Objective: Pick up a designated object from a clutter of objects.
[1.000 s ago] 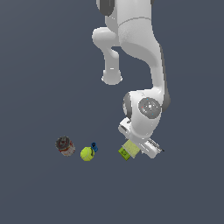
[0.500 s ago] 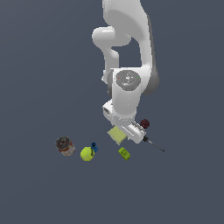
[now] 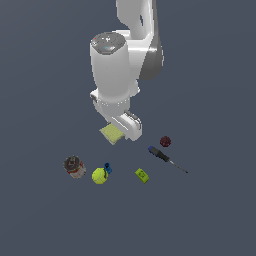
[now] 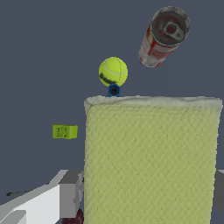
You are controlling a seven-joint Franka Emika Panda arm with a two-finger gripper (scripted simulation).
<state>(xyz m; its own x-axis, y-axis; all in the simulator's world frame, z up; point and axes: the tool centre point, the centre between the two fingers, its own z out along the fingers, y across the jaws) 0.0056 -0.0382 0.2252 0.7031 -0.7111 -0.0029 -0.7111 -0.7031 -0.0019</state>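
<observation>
1. Gripping the pad (image 3: 112, 133) (image 4: 151, 162), the jaws hold it above the counter (image 3: 210, 210).
2. Exterior view alone shows the whole screwdriver (image 3: 165, 158).
3. Wrist view shows the can (image 4: 164, 36) top and pad texture.

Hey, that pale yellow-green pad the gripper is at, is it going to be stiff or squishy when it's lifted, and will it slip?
The pad looks porous and sponge-like, so it is probably light and somewhat squashy. Its rough weave suggests decent grip rather than slipping. It fills the space between the fingers of the gripper, so a squeeze may compress or bow it; being flat, it should not roll.
</observation>
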